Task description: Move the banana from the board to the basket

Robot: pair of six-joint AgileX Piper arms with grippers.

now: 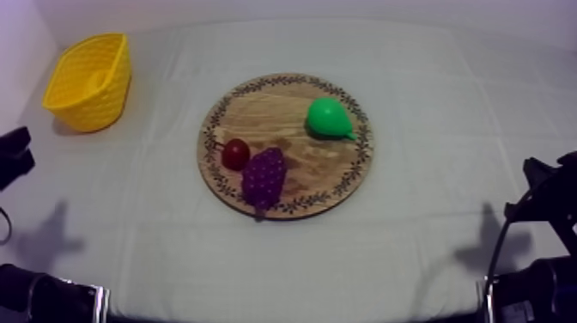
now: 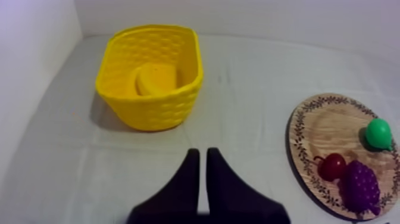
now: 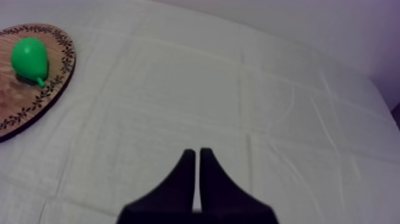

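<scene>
The banana [image 2: 156, 79] lies inside the yellow basket [image 2: 149, 110], which stands at the table's far left [image 1: 88, 82]. The round wooden board [image 1: 288, 107] in the middle of the table carries a green pear [image 1: 327, 118], a small red fruit [image 1: 235, 153] and a purple bunch of grapes [image 1: 263, 176]. My left gripper [image 2: 202, 154] is shut on nothing, its fingers together as a narrow wedge above the cloth, a short way in front of the basket. My right gripper [image 3: 197, 154] is likewise shut on nothing, over bare cloth to the right of the board [image 3: 36, 98].
Both arms are held well above the table at its sides, the left arm [image 1: 13, 156] near the basket side and the right arm [image 1: 549, 198] opposite. A pale wall runs along the table's left and back edges. Bare cloth surrounds the board.
</scene>
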